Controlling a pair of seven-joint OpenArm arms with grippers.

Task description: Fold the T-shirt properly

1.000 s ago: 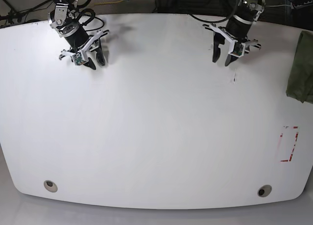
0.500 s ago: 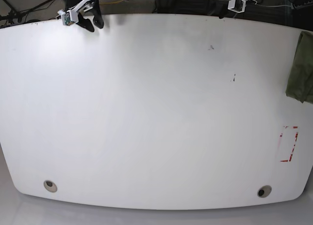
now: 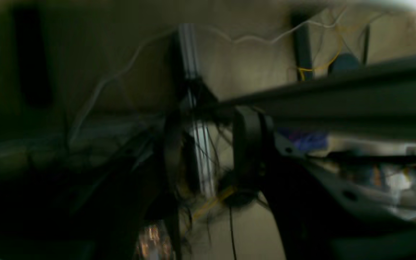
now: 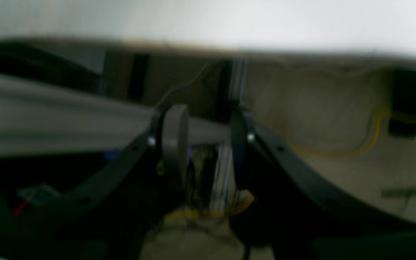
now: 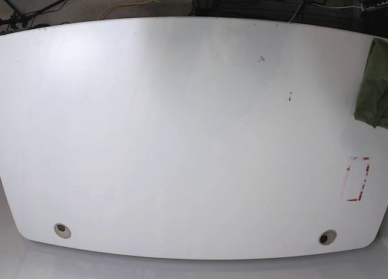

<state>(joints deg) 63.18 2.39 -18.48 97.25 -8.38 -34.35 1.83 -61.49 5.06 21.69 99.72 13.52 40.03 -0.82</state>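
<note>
So my right gripper [image 4: 202, 144] is up off the white table [image 5: 182, 145], fingers [image 4: 173, 141] spread apart with nothing between them, just looking at cables and a metal rail behind. Table's got a red-marked rectangle [image 5: 357, 179] near its right edge. The T-shirt [image 5: 373, 85] sits bunched at the far right edge, partly out of frame. My left gripper [image 3: 211, 151] is also released, holding nothing, pointed at blurry wiring.
</note>
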